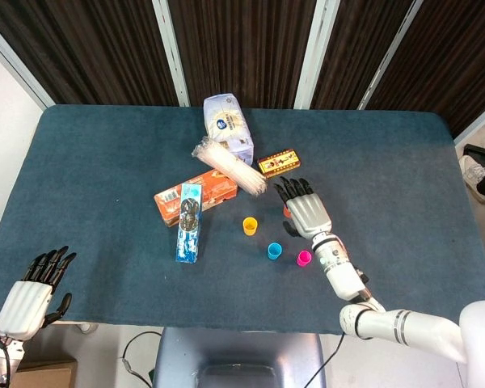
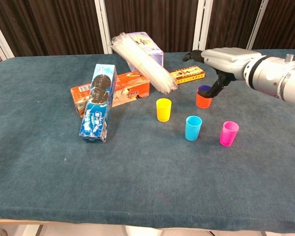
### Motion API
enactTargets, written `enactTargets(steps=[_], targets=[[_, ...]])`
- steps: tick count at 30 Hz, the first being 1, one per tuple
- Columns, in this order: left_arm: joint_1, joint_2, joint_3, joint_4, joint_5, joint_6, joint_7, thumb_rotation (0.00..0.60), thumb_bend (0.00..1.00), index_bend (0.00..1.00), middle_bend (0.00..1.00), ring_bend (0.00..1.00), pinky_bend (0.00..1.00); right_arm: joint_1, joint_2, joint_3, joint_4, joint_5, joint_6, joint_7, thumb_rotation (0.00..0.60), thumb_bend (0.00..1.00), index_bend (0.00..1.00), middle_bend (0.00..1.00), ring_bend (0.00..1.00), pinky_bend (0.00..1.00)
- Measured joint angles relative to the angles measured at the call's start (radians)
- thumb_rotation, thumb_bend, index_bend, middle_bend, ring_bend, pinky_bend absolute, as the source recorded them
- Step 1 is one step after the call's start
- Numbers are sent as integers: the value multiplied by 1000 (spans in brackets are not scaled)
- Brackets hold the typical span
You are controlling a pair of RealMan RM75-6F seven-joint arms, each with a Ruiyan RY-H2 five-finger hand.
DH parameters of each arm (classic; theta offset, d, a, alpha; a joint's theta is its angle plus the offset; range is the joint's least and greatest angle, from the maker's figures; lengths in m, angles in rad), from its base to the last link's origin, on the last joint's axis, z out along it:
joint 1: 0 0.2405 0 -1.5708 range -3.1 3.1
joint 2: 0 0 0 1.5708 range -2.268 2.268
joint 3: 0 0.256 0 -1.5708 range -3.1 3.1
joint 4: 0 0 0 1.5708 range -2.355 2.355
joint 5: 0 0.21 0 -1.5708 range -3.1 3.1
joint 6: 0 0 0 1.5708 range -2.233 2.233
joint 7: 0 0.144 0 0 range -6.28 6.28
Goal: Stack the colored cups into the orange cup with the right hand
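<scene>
right hand (image 2: 221,61): over orange cup (image 2: 203,100), thumb touching purple cup (image 2: 204,89) nested inside, grip unclear | yellow cup (image 2: 163,109) left of orange cup | left hand (image 1: 31,295): fingers apart, empty

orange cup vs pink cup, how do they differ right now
The orange cup has the purple cup nested in it, while the pink cup is empty. The right hand hangs over the orange cup, fingers at the purple cup's rim; the pink cup stands free. The orange cup is farther back. Both stand upright on the table.
</scene>
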Motion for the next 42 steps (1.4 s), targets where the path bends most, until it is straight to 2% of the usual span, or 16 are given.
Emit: enactTargets(steps=[3, 5, 16, 24, 37, 42], targets=[[-1, -1, 0, -1, 0, -2, 5, 600, 458, 0, 0, 0, 103, 10, -3, -15, -28, -12, -6, -10, 600, 483, 215, 5, 0, 0], [0, -1, 0, -2, 0, -1, 8, 600, 458, 0, 0, 0, 103, 26, -23, -16, -18, 3, -12, -39, 600, 483, 235, 6, 0, 0], [1, 0, -1, 4, -4, -1, 1, 600, 458, 0, 0, 0, 103, 140, -174, 21, 126, 169, -46, -153, 600, 483, 359, 4, 0, 0], [6, 8, 2, 0, 4, 11, -13, 600, 458, 0, 0, 0, 103, 167, -219, 17, 176, 212, -54, -179, 600, 483, 422, 1, 0, 0], [5, 12, 5, -2, 9, 7, -19, 600, 458, 0, 0, 0, 103, 185, -272, 19, 234, 210, -35, -168, 600, 483, 596, 44, 0, 0], [5, 14, 5, -2, 10, 10, -22, 600, 458, 0, 0, 0, 102, 178, -256, 32, 207, 195, -8, -151, 600, 483, 603, 57, 0, 0]])
